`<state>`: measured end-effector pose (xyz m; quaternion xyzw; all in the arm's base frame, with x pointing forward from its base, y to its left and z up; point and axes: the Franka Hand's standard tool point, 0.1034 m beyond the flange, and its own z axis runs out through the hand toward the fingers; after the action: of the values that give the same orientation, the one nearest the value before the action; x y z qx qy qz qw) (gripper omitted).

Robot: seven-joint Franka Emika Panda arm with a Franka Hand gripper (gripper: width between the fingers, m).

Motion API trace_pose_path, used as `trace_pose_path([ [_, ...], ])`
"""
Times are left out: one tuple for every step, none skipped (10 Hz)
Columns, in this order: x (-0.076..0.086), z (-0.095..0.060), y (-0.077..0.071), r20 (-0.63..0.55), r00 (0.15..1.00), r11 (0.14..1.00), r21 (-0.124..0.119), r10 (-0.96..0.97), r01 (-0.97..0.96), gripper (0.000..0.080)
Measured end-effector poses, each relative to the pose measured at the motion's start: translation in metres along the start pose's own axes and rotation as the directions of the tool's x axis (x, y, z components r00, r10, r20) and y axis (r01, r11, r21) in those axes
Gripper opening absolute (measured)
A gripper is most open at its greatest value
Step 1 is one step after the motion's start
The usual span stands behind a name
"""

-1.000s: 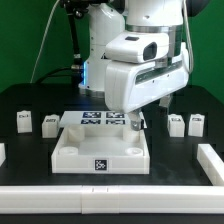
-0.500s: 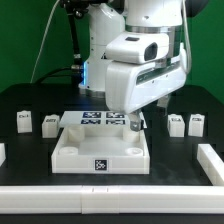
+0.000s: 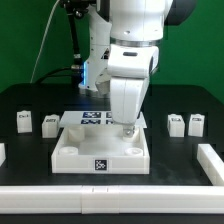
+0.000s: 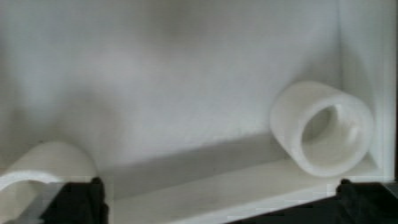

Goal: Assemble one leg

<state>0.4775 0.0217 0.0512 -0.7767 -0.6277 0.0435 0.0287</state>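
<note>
The arm hides part of the marker board (image 3: 88,118). The tags on the legs (image 3: 49,124) toward the table's left and right edges are too small to read. A white piece (image 3: 2,152) at the left edge is cut off. The wrist view is blurred: the gripper (image 4: 222,200) shows only dark fingertips (image 4: 80,200), cut off, as is one socket (image 4: 45,170).

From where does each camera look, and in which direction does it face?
Exterior view: off the arm, looking slightly down across the table; shows the arm and gripper over the white tray.
Wrist view: on the wrist, looking closely at the tray; only dark fingertips show.
Shared: tray and gripper.
</note>
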Motion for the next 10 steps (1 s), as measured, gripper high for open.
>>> trace_pose_path([
  [-0.016, -0.003, -0.003, 0.002, 1.0, 1.0, 0.0, 0.023, -0.023, 0.065],
  [-0.016, -0.002, -0.003, 0.003, 0.999, 0.999, 0.0, 0.036, -0.036, 0.065],
  [-0.015, -0.001, -0.003, 0.003, 0.999, 0.999, 0.001, 0.033, -0.033, 0.065],
  [-0.015, -0.001, -0.003, 0.003, 0.999, 0.999, 0.001, 0.035, -0.035, 0.065],
  [-0.016, -0.001, -0.003, 0.003, 0.999, 0.999, 0.002, 0.035, -0.035, 0.065],
  [-0.017, 0.0, -0.003, 0.001, 1.0, 1.0, -0.002, 0.01, -0.01, 0.065],
  [-0.025, 0.006, -0.008, -0.009, 0.993, 0.993, -0.029, -0.115, 0.115, 0.065],
  [-0.036, 0.015, -0.021, -0.011, 0.984, 0.984, -0.019, -0.177, 0.177, 0.065],
  [-0.042, 0.02, -0.025, -0.013, 0.979, 0.979, -0.015, -0.204, 0.204, 0.065],
  [-0.045, 0.025, -0.031, -0.016, 0.97, 0.969, -0.032, -0.244, 0.243, 0.065],
])
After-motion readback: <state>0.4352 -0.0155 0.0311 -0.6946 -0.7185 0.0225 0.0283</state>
